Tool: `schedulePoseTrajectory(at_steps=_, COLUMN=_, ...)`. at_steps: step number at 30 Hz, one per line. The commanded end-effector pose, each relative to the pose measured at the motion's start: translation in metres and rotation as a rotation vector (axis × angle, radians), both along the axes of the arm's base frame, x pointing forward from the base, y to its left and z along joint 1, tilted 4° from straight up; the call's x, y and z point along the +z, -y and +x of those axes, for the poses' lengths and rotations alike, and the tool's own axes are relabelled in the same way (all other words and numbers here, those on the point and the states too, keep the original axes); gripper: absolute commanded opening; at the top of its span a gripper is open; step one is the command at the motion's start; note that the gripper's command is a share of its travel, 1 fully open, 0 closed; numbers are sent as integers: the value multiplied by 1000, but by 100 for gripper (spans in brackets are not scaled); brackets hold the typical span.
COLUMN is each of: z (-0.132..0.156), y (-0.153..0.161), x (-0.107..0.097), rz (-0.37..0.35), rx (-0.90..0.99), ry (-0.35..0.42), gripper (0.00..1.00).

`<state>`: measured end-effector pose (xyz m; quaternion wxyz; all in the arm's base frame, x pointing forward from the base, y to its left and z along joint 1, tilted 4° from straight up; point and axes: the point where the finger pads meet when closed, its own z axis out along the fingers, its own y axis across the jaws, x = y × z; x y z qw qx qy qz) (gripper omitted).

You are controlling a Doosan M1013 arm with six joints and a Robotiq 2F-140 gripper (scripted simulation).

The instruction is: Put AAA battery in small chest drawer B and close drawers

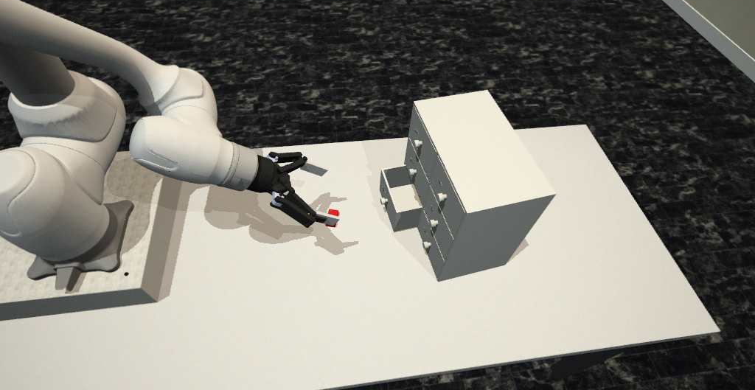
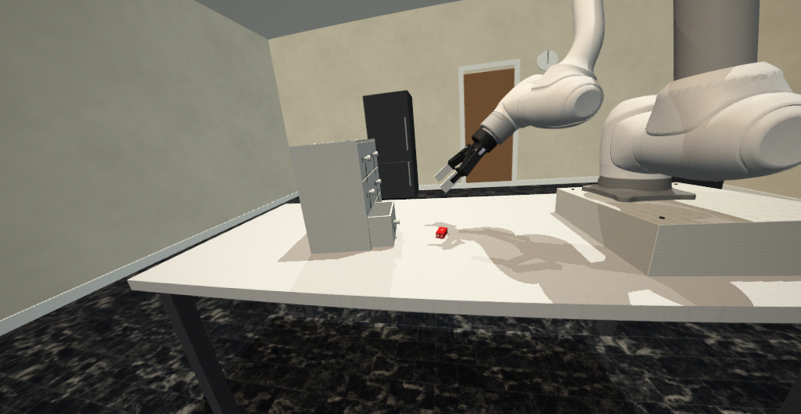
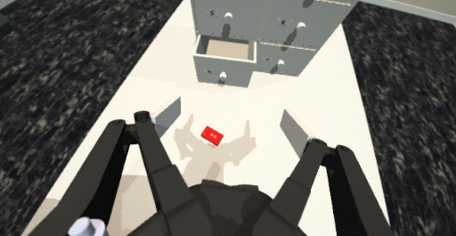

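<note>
Spread wide with nothing between its fingers, the claw [image 2: 446, 180] hangs in the air above the counter [image 1: 296, 303], angled down and pointing toward the small chest [image 1: 478, 144]. From where the exterior view looks on, its grey pads [image 2: 442, 173] sit well above the surface, and the arm [image 2: 551, 97] throws a long shadow across the white top. A small red block [image 3: 212, 134], the only loose thing lying there and so apparently the AAA battery, rests flat on the counter between the claw and the chest, apart from both. Seen through the wrist view, it lies in the gap framed by the two fingers, a little left of centre. The chest stands upright with its knobbed fronts facing the arm. One bottom drawer [image 1: 398, 195] is pulled partway out, its tray showing a pale floor. The others sit flush. I cannot read any letters on the fronts. The arm's pedestal [image 2: 627, 243] occupies the counter's end opposite the chest.
</note>
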<state>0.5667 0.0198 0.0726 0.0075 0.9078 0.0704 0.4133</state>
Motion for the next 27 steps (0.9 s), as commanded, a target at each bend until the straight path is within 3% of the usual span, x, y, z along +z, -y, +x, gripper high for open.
schedulePoseTrajectory(at_steps=1, z=1, y=-2, x=1, rz=-2, rx=2, ry=-93, gripper=100)
schedulePoseTrajectory(at_steps=9, z=0, y=-3, x=3, rz=-6, rx=1, ry=-150, gripper=100)
schedulePoseTrajectory(at_steps=27, z=0, y=-5, x=5, rz=-9, rx=1, ry=-193, gripper=100)
